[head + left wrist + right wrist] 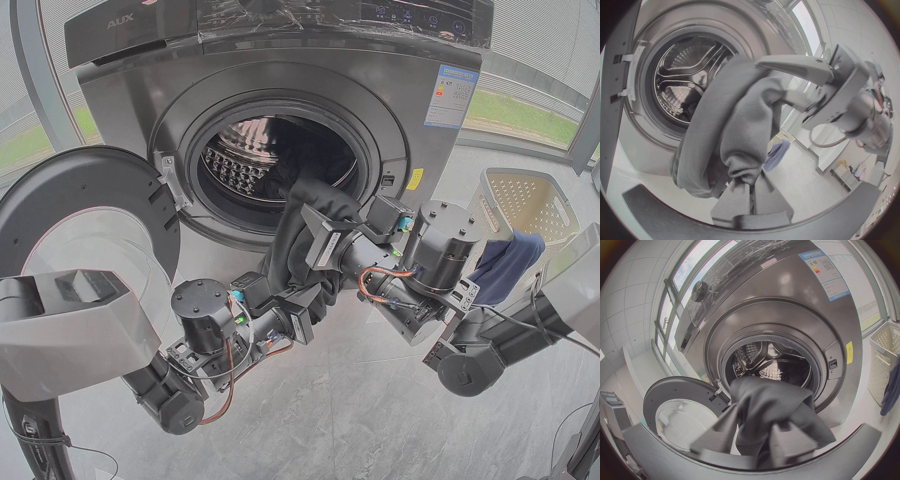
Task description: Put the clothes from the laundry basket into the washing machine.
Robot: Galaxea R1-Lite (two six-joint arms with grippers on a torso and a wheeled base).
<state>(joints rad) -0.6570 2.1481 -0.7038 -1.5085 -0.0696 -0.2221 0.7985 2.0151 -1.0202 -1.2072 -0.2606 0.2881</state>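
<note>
Left pincer (751, 185) has its fingers pressed nearly together, pinching a low fold of the dark grey cloth garment (731, 125). Right pincer (757, 422) sits higher and closer to the machine, with its fingers opening around a thick bunch of the same garment. So both arms are at one piece, which hangs in a loose drape between the two grips, off the floor.

The garment's upper end is right at the round mouth of the dark grey front-loading washing machine (400, 94), touching or just over the lip; can't tell which. The steel drum (240, 159) is exposed. Something dark lies deeper inside, but it is too shadowed to name. The round glass-centred door (81, 200) is swung fully open on the robot's left, out of the way.

Off to the right stands the beige perforated plastic laundry basket (531, 200), with a blue garment (506, 259) draped over its near rim. Grey tiled floor (350, 400) lies underneath.

Step in hand, as I judge it, is unloading this piece from the drum. Next, the right pincer needs to finish letting go, and the left needs to draw the piece clear of the machine so nothing hangs over the lip. The basket comes after that.
</note>
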